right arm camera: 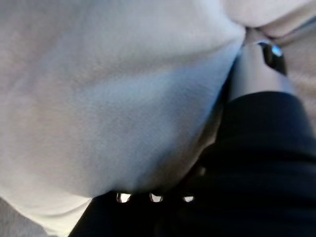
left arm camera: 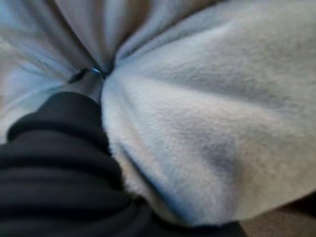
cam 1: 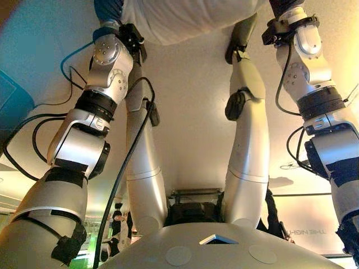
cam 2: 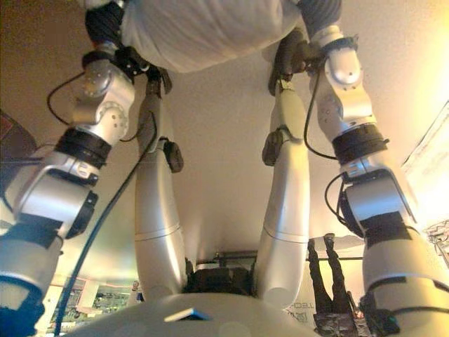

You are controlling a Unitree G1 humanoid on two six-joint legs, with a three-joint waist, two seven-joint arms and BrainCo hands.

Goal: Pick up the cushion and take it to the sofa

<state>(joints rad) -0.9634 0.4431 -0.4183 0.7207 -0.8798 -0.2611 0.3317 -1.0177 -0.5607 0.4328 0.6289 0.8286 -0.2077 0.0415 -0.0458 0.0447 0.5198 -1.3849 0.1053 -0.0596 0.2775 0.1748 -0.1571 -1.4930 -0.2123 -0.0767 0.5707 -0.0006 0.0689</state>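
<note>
A pale grey-white plush cushion (cam 1: 185,19) is held up at the top edge of the head views, between my two hands, above the floor. My left hand (cam 1: 109,8) grips its left end; in the left wrist view the fabric (left arm camera: 207,123) gathers into folds where the hand (left arm camera: 59,163) pinches it. My right hand (cam 1: 283,7) grips the right end; in the right wrist view the cushion (right arm camera: 108,98) bulges over the hand (right arm camera: 261,148), with the thumb (right arm camera: 256,64) pressed into it. No sofa shows in any view.
A pale beige floor (cam 1: 190,112) lies below the cushion. A teal-blue object (cam 1: 14,101) is at the left edge. A low dark frame (cam 1: 193,193) and a person's dark legs (cam 2: 326,274) are behind me.
</note>
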